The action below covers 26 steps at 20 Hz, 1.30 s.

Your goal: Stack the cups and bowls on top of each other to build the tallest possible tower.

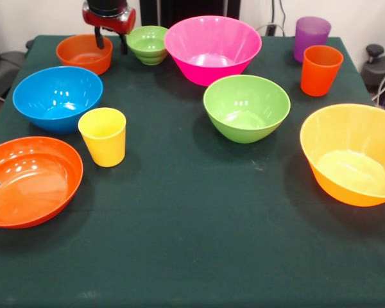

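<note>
my claw hangs spread and empty, one finger just over the rim of the small glossy red-orange plastic bowl at the table's far corner; i should straddle that rim squarely before pinching, so it won't tip

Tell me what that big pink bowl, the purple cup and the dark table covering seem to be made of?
The pink bowl looks like glossy moulded plastic: bright light spots shine on its inside. The purple cup seems to be plastic too, but frosted and slightly see-through, with little shine. The table covering looks like dark green matt cloth, perhaps felt: it gives no reflections and shows faint lint specks.
</note>
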### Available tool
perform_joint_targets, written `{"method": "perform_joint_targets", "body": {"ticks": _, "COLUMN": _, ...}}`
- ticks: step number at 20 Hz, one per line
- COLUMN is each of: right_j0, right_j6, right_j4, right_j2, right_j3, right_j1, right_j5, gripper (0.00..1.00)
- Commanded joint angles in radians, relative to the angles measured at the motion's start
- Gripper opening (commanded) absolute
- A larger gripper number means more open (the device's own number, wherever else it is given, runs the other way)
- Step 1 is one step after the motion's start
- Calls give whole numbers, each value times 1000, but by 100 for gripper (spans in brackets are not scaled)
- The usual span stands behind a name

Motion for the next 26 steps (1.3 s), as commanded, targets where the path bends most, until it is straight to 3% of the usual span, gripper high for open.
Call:
{"method": "perform_joint_targets", "body": {"ticks": 1, "right_j0": 33, "right_j6": 106, "right_j4": -7, "right_j2": 123, "right_j3": -5, "right_j1": 43, "right_j5": -58, "gripper": 100}}
{"method": "perform_joint_targets", "body": {"ticks": 22, "right_j0": 47, "right_j6": 106, "right_j4": 1, "right_j2": 114, "right_j3": -31, "right_j1": 51, "right_j5": -37, "gripper": 100}}
{"method": "perform_joint_targets", "body": {"ticks": 23, "right_j0": 46, "right_j6": 105, "right_j4": 1, "right_j2": 114, "right_j3": -31, "right_j1": 51, "right_j5": -37, "gripper": 0}}
{"method": "perform_joint_targets", "body": {"ticks": 26, "right_j0": 43, "right_j6": 98, "right_j4": -9, "right_j2": 120, "right_j3": -30, "right_j1": 49, "right_j5": -51, "gripper": 0}}
